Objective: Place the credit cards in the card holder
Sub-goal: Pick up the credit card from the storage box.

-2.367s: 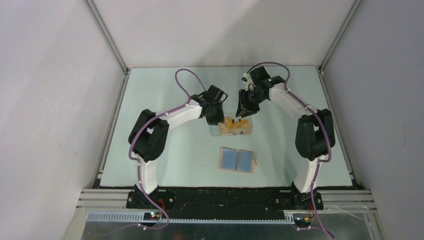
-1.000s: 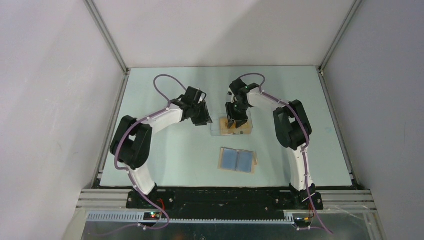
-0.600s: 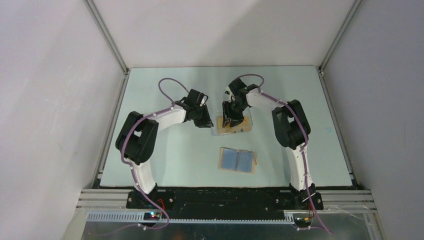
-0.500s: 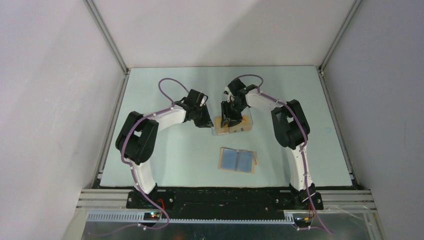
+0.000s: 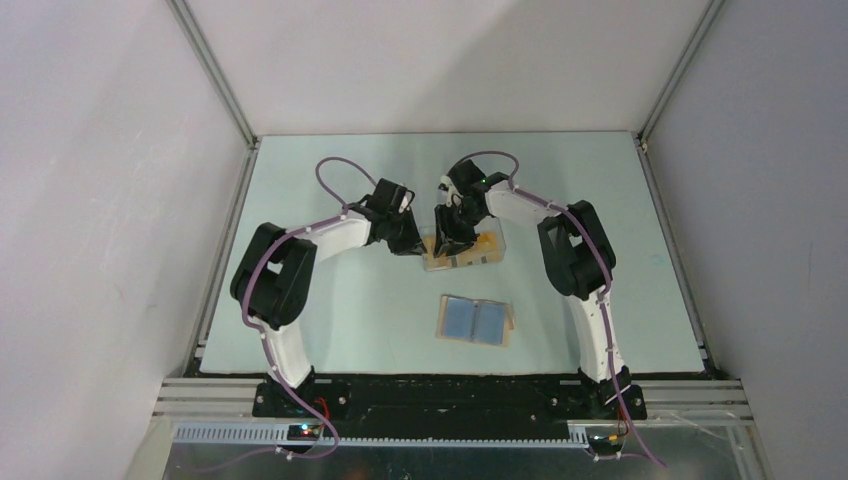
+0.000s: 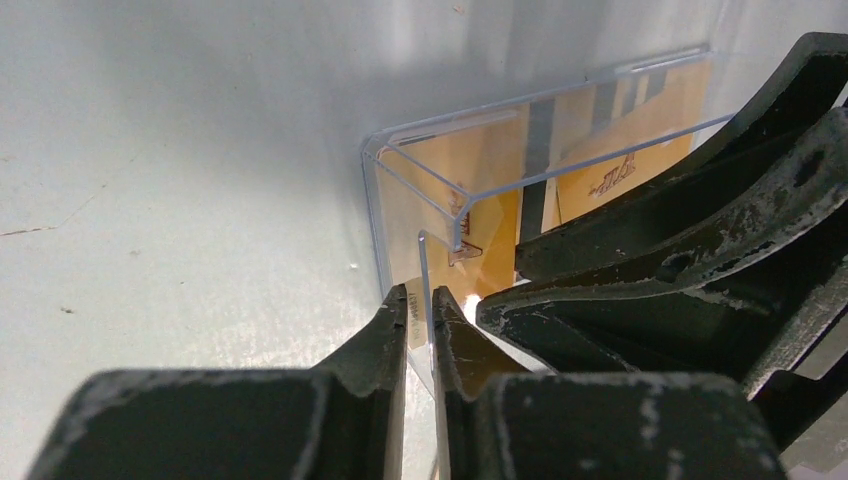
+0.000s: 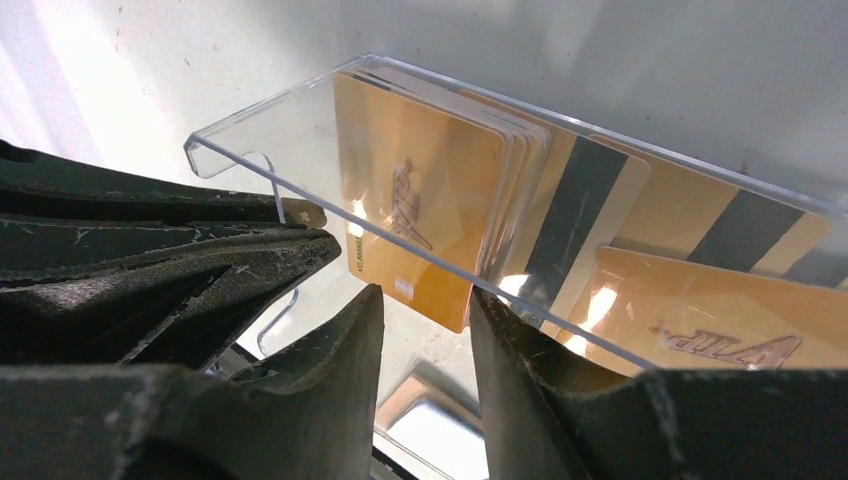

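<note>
Several orange-yellow credit cards (image 5: 472,250) lie in a clear plastic tray (image 5: 499,243) at mid-table. In the right wrist view a stack of cards (image 7: 420,195) leans in the tray (image 7: 300,95), with dark-striped cards (image 7: 580,215) behind it. My right gripper (image 5: 447,238) is open inside the tray's left end, and its fingertips (image 7: 425,300) straddle the lower corner of the front card. My left gripper (image 5: 415,243) is shut on the tray's left wall (image 6: 420,270). The card holder (image 5: 475,321), tan with blue panels, lies open nearer the bases.
The two grippers are crowded together at the tray's left end; the right gripper's fingers (image 6: 700,230) fill the left wrist view beside the left gripper. Grey walls and metal frame rails enclose the pale green table (image 5: 330,320).
The right gripper has moved left along the tray, toward the left gripper, and down over the cards. The left arm has shifted a little left and then held still at the tray wall.
</note>
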{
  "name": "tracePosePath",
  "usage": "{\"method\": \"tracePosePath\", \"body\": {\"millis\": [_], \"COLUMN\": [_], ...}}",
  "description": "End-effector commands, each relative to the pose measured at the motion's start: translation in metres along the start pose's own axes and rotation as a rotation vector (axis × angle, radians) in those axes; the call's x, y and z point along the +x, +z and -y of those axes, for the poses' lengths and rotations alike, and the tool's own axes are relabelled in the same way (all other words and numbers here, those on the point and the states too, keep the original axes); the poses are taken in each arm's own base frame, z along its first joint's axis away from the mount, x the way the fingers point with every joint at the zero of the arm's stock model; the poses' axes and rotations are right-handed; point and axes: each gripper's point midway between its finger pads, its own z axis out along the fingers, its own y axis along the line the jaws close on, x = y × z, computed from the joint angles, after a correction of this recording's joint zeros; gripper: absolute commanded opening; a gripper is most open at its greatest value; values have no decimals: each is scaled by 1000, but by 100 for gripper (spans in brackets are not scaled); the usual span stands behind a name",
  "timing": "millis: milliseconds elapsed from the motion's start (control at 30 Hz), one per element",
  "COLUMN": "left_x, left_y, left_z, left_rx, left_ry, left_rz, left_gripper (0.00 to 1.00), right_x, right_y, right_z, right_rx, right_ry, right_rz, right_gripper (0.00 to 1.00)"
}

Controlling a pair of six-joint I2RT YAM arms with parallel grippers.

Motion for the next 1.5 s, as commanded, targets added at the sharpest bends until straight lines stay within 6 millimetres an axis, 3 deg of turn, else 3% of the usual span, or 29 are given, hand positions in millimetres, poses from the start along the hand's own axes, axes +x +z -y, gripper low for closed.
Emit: {"method": "tracePosePath", "body": {"millis": [0,167,300,467,867,1233,1367,1467], "left_x": [3,4,6,6,8,11,12,13], "left_y": [2,2,3,4,4,6,7,7], "left_z": [5,2,1,0,-3,-4,-5,-7], "left_rx": [36,28,26,24,15,15,11,6], "left_ry": [6,9,9,7,6,6,3,2], "left_rz": [4,7,1,-2,-3,-12,-15,-15], "left_gripper": [12,8,1,0,0,0,0,0], "right_x": [-6,-6,-8,-9,-18,-19,-20,-20], "right_y": [-7,-12,-13,-16,-33,-24,-27,-27], "right_z": [-12,-9,-13,-17,-17,-9,-5,0], "right_rx": [20,52,42,50,119,167,189,209], "right_ry": [-16,-18,-22,-23,-35,-16,-11,2], "right_rz": [35,50,61,62,128,118,146,153], "right_gripper": [40,36,14,11,30,28,31,39]}}
